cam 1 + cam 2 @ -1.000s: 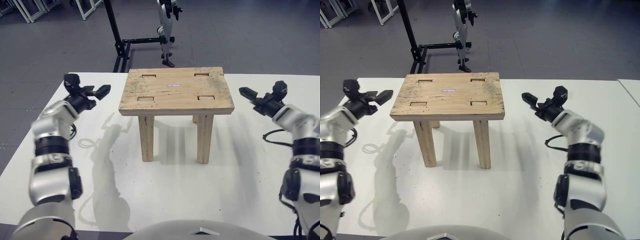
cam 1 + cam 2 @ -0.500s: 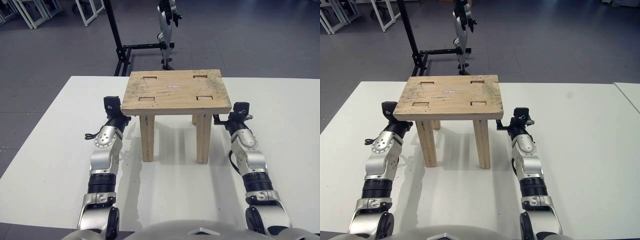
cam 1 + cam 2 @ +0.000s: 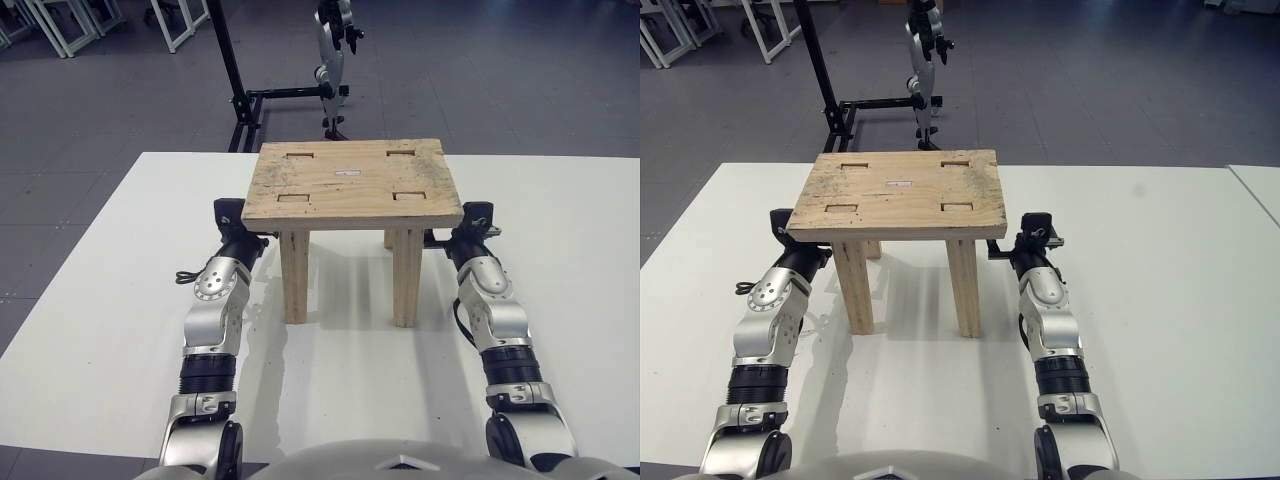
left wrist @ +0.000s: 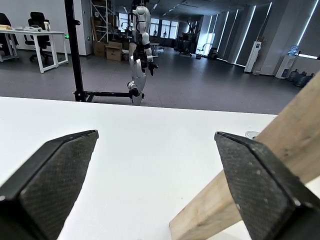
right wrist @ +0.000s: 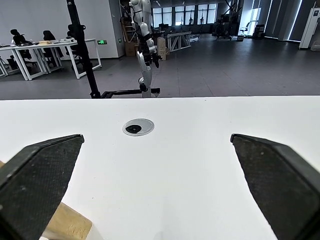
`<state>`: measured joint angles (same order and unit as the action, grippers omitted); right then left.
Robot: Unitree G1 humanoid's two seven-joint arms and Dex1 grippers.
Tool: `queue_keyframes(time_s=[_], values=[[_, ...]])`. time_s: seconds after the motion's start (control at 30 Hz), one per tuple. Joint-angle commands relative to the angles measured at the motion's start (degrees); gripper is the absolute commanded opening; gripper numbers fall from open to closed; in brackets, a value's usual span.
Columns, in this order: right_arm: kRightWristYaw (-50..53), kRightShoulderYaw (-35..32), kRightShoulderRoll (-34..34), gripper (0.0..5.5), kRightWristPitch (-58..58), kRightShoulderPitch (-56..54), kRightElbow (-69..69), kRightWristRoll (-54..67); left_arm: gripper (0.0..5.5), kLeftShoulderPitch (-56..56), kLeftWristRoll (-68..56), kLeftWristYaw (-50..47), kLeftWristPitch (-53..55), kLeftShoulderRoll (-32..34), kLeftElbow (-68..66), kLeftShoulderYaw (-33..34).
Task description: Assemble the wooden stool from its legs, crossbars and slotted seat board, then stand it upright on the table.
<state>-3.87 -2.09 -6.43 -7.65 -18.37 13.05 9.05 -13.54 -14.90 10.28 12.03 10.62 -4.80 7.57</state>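
The wooden stool (image 3: 350, 185) stands upright on the white table (image 3: 120, 300), its slotted seat board on top and its legs below. My left gripper (image 3: 232, 222) is raised above the table at the stool's left side, just under the seat's edge. It is open, with a wooden leg (image 4: 280, 165) close beside one finger (image 4: 55, 170). My right gripper (image 3: 468, 222) sits at the stool's right side, level with the seat's edge. It is open too, with a corner of wood (image 5: 65, 225) by one finger (image 5: 40, 170). Neither holds anything.
A black stand frame (image 3: 245, 95) and a hanging humanoid robot (image 3: 333, 45) are on the floor beyond the table's far edge. A round cable grommet (image 5: 138, 127) is set in the tabletop. A thin cable (image 3: 185, 275) loops beside my left forearm.
A second ago both arms were spread wide near the table's sides. They have swung inward to lie alongside the stool, edging slightly closer over the last half second. The stool has not moved.
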Motion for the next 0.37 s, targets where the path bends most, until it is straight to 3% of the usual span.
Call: queue_keyframes(time_s=[0.03, 0.37], values=[[-0.4, -0.4, 0.3, 5.46, 0.0, -1.1, 0.7, -0.6, 4.31, -0.5, 0.8, 0.1, 0.8, 0.4, -0.1, 0.1], [-0.1, -1.2, 0.5, 5.46, 0.0, -2.4, 1.7, -1.8, 4.31, -2.1, 0.6, -0.1, 0.5, -0.2, -1.2, 0.1]])
